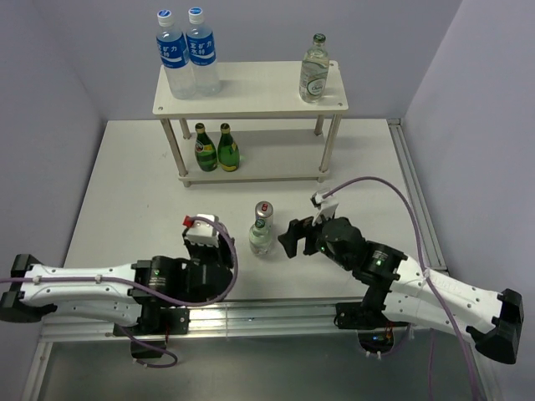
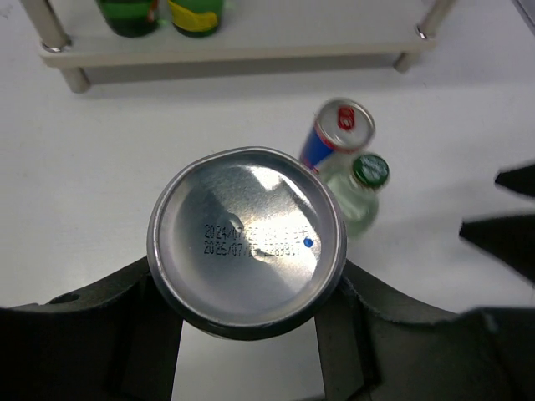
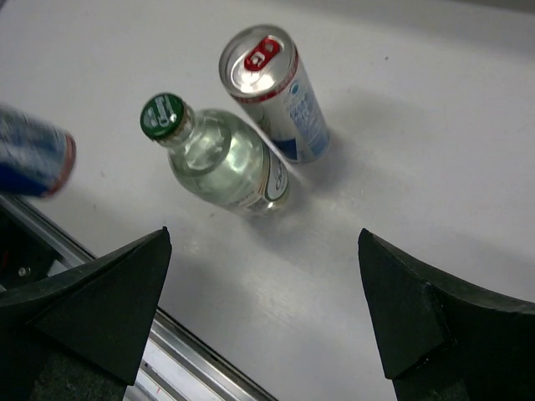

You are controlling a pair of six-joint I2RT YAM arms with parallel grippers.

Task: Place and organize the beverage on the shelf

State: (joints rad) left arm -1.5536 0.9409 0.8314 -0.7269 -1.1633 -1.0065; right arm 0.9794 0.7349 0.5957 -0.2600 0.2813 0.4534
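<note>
Clasping a can (image 2: 247, 242) — left fingers (image 2: 100, 334) raised, forward-pointing.

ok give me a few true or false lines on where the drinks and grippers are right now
1. The left gripper is clamped on a can. True.
2. The right gripper is shut on a bottle. False: it is open and holds nothing.
3. Both dark green bottles stand on the shelf's lower tier. True.
4. Both clear glass bottles are on the shelf. False: one clear glass bottle is on the top tier; the other clear bottle stands on the table beside a second can.
</note>
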